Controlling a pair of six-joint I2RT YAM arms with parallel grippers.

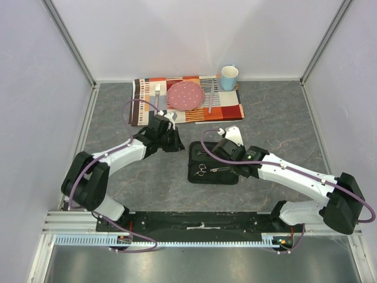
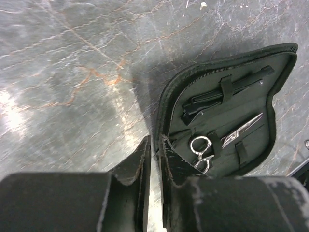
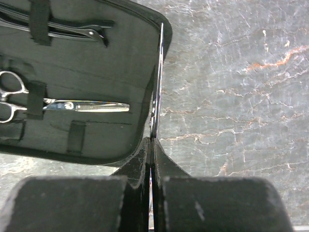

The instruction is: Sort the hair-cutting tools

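A black zip case [image 1: 227, 177] lies open on the table between my arms. One pair of silver scissors [image 2: 241, 128] is strapped inside it, with a black hair clip [image 2: 222, 94] strapped above. Both show in the right wrist view too: the scissors [image 3: 87, 105] and the clip [image 3: 72, 31]. My right gripper [image 3: 152, 141] is shut on a thin silver tool [image 3: 158, 72], seen edge-on, that stands out along the case's edge [image 3: 145, 96]. From above, the right gripper [image 1: 219, 154] is over the case. My left gripper [image 2: 155, 141] is shut and empty, its tips at the case's left edge [image 2: 161, 116], and it also shows from above [image 1: 175, 143].
A striped placemat [image 1: 230, 109] lies at the back with a pink plate [image 1: 185, 94], a fork [image 1: 157, 91] and a knife [image 1: 211, 97]. A light blue cup [image 1: 229, 77] stands at its right corner. White walls close in the table.
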